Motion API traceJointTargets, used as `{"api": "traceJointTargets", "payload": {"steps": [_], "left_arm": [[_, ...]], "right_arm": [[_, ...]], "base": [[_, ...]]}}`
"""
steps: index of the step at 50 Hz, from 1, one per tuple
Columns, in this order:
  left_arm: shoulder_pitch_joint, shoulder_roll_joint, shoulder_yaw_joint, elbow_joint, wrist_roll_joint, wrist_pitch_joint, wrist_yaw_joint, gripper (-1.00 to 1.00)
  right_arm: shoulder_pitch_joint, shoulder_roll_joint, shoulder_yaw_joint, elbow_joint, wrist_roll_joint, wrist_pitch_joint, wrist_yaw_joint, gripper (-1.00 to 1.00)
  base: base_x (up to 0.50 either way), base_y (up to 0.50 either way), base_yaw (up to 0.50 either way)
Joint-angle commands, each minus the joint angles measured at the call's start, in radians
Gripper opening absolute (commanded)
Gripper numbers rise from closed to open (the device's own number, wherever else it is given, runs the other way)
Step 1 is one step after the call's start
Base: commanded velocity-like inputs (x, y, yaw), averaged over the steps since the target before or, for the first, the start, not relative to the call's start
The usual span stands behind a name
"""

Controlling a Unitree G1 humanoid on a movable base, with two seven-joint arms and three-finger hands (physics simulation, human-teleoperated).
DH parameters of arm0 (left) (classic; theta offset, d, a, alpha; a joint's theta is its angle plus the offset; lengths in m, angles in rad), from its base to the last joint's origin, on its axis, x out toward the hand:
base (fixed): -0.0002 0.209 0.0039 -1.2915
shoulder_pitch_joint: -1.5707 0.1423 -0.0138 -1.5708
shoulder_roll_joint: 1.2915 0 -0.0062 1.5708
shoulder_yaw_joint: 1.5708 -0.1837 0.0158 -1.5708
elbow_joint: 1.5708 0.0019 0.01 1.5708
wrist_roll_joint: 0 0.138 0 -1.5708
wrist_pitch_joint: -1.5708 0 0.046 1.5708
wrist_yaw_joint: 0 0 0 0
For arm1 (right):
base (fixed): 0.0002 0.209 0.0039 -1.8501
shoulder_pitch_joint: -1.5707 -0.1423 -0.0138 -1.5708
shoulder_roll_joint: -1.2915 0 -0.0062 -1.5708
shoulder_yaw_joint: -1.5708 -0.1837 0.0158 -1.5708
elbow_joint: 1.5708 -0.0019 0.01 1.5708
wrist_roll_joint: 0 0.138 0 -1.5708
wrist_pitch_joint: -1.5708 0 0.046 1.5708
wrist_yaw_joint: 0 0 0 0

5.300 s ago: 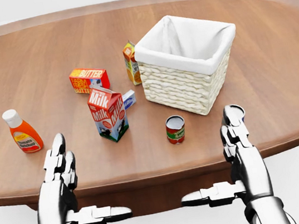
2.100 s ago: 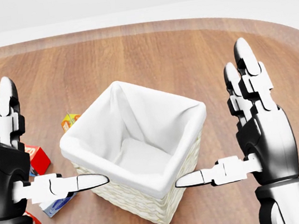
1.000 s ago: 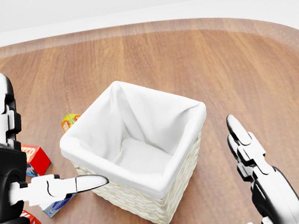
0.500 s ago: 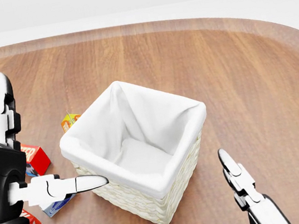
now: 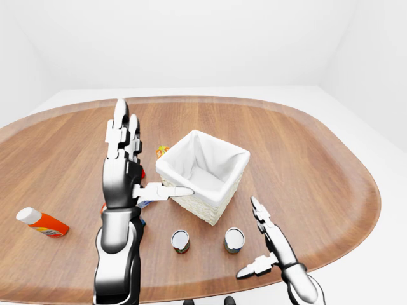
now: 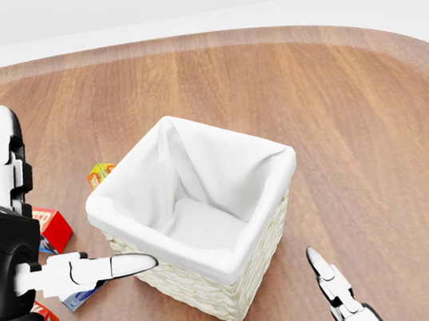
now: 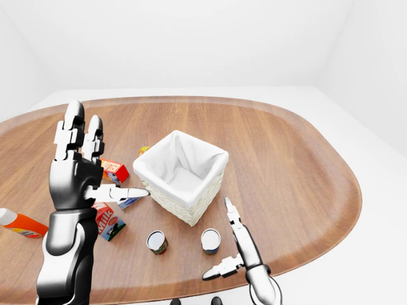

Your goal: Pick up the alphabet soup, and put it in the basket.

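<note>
Two small cans stand on the wooden table [image 5: 305, 159] below the basket in the left-eye view: one with a red and green label [image 5: 180, 241] and one with a blue and white label [image 5: 234, 239]. I cannot read which is the alphabet soup. The white-lined wicker basket [image 5: 205, 207] stands mid-table and is empty. My right hand [image 5: 253, 241] is open and empty, low, just right of the blue and white can, apart from it. My left hand [image 5: 147, 162] is open and raised left of the basket, its thumb pointing at the basket's rim.
A ketchup bottle [image 5: 41, 222] stands at the far left. A milk carton [image 7: 108, 222], a red box [image 7: 114, 170], a small blue box [image 6: 81, 296] and an orange carton [image 5: 162, 150] sit left of the basket. The table's edge runs just below the cans.
</note>
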Motion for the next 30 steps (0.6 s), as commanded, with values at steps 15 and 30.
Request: {"api": "traceJointTargets", "payload": {"steps": [15, 30], "left_arm": [[0.01, -0.003, -0.006, 0.011, 0.002, 0.0, 0.0, 1.0], [0.006, 0.0, -0.002, 0.017, 0.003, 0.0, -0.002, 1.0]], "right_arm": [[-0.069, -0.007, 0.031, 0.237, -0.035, 0.0, -0.074, 1.0], [-0.104, -0.002, 0.035, 0.278, -0.045, 0.0, -0.085, 1.0]], "base": [[0.0, 0.0, 0.0], [0.0, 0.0, 0.0]]}}
